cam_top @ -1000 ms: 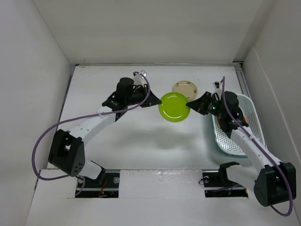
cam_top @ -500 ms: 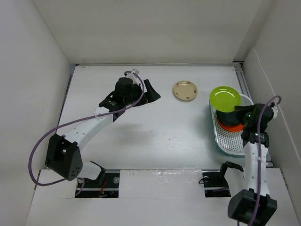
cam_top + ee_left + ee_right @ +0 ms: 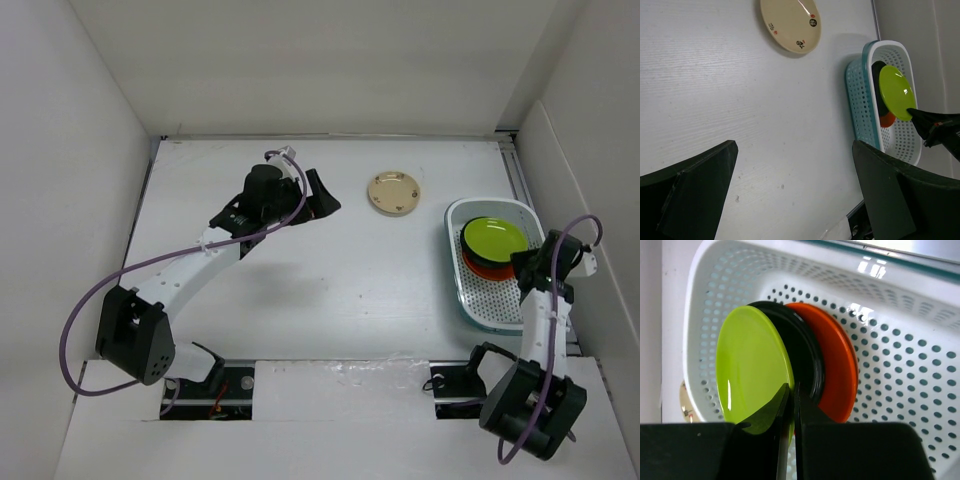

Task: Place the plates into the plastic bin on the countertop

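Partway through: lime green plate (image 3: 752, 365), pinched at rim by right gripper (image 3: 790, 410), leaning on black plate (image 3: 805, 355) and orange plate (image 3: 837, 370) inside plastic bin (image 3: 940, 340), frame right. Left to collect: beige plate (image 3: 394, 192), upper centre of countertop (image 3: 300, 280). Left gripper (image 3: 794, 150) spread, empty

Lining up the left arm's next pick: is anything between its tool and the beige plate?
Nothing visible. Only bare countertop lies between the left tool and the beige plate, and the tool is open.
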You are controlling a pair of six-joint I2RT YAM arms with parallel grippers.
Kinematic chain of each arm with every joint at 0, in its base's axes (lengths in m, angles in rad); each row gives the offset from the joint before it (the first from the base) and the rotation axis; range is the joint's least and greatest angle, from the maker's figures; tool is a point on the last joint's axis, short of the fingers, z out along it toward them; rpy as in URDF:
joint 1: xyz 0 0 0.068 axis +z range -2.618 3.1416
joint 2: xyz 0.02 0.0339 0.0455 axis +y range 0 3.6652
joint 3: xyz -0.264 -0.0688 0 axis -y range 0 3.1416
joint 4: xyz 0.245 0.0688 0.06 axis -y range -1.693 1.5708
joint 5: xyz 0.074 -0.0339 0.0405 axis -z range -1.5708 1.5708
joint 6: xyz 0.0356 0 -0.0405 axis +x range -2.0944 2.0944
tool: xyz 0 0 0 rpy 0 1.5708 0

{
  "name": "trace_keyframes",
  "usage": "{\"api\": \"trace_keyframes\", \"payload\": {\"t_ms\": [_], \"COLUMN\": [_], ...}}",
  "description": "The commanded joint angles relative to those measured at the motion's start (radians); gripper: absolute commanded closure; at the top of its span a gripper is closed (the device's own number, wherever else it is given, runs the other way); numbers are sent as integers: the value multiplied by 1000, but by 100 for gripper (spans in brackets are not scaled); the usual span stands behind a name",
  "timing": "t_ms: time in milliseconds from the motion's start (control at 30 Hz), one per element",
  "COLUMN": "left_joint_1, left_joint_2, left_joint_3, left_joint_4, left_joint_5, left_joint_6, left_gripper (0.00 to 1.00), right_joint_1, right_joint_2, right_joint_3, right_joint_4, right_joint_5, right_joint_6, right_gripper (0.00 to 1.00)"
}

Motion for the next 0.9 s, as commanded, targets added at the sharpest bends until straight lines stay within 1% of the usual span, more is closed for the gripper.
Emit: {"api": "trace_keyframes", "payload": {"t_ms": [0, 67, 100, 133, 167, 200, 233, 267, 333, 367, 400, 433, 467, 533, 567, 600, 667, 700, 767, 800, 833, 867], "left_joint_1": [-1, -1, -1, -1, -1, -1, -1, -1, -1, -1, -1, -1, -1, -1, -1, -1, -1, -1, -1, -1, -1, -1], "left_joint_2": [-5, -5, -5, -5, -5, 4, 4, 4, 4, 4, 4, 4, 4, 13, 25, 35, 61, 103, 166, 250, 300, 352], "left_joint_3": [20, 10, 10, 10, 10, 10, 10, 10, 10, 10, 10, 10, 10, 10, 10, 10, 10, 10, 10, 26, 36, 82], "left_joint_4": [37, 37, 37, 37, 48, 48, 48, 48, 48, 48, 48, 48, 48, 48, 48, 48, 89, 111, 157, 210, 239, 264], "left_joint_5": [31, 41, 50, 51, 51, 60, 60, 60, 69, 69, 69, 69, 69, 60, 51, 51, 40, 40, 40, 55, 72, 93], "left_joint_6": [19, 19, 19, 19, 19, 19, 19, 19, 19, 19, 19, 19, 19, 29, 29, 29, 39, 39, 39, 39, 39, 39], "left_gripper": [0, 0, 0, 0, 0, 0, 0, 0, 0, 0, 0, 0, 0, 0, 0, 0, 0, 0, 0, 0, 0, 0], "right_joint_1": [-19, -19, -19, -19, -19, -19, -19, -19, -19, -19, -19, -19, -19, -19, -19, -19, -19, -19, -19, -19, -19, -19], "right_joint_2": [23, 34, 43, 43, 43, 43, 43, 43, 22, 13, -1, -45, -76, -140, -201, -225, -251, -251, -251, -251, -251, -251], "right_joint_3": [-4, -4, -4, -4, -4, -4, -4, -4, 7, 22, 32, 42, 42, 64, 64, 76, 119, 136, 171, 171, 182, 182], "right_joint_4": [106, 106, 106, 106, 106, 106, 106, 106, 68, 45, -7, -33, -60, -131, -144, -144, -196, -208, -219, -219, -219, -210], "right_joint_5": [-5, -14, -14, -24, -34, -34, -34, -45, -45, -36, -36, -10, -10, 38, 48, 48, 48, 32, -46, -88, -170, -204], "right_joint_6": [-10, -10, -21, -21, -21, -30, -30, -30, -40, -40, -40, -31, -21, -21, -11, -10, -20, -20, -20, -29, -29, -40], "right_gripper": [100, 100, 98, 80, 68, 60, 55, 44, 33, 25, 24, 19, 19, 10, 6, 0, 0, 0, 0, 0, 0, 0]}}
